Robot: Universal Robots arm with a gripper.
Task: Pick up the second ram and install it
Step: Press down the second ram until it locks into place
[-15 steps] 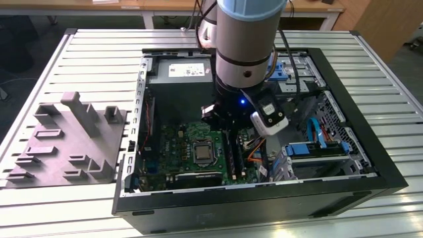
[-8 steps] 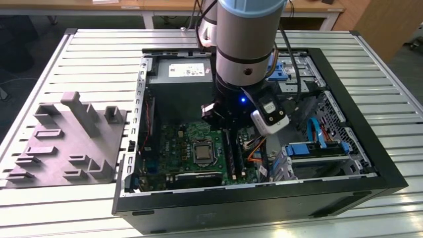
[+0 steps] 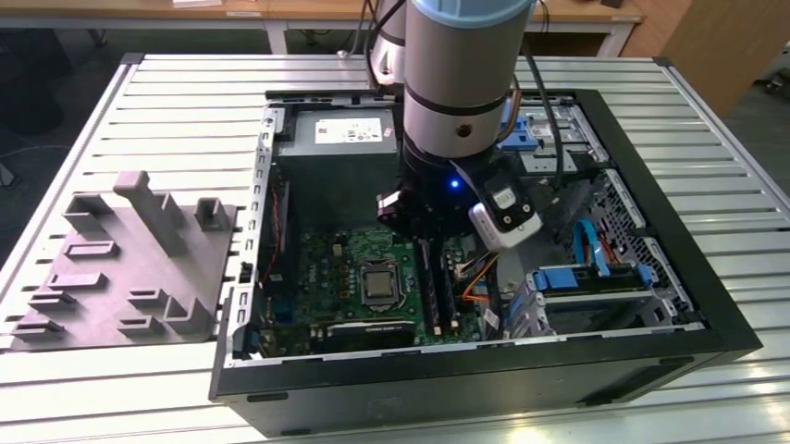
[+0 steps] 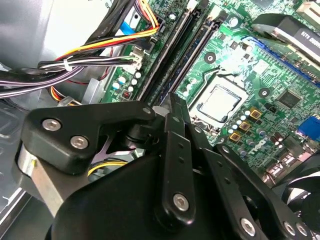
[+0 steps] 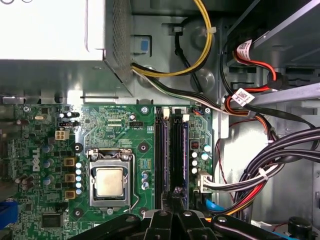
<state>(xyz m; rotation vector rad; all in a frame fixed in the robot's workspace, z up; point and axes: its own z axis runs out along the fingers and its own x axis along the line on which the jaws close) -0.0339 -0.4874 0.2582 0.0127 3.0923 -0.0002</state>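
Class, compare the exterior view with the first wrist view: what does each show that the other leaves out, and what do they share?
Exterior view alone: the grey slotted fixture block on the slatted table, the whole computer case, and the arm reaching in.

First wrist view alone: the yellow cable bundle and the red cable.

Both: the green motherboard, its processor socket and the long black memory slots.

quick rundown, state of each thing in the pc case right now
gripper: down inside the case, tip at the memory slots
memory slots: two long black slots side by side; whether a ram sits in them cannot be told
processor socket: uncovered, no cooler on it
computer case: lying on its side, side panel off
grey fixture tray: on the table at the exterior view's left, holds nothing
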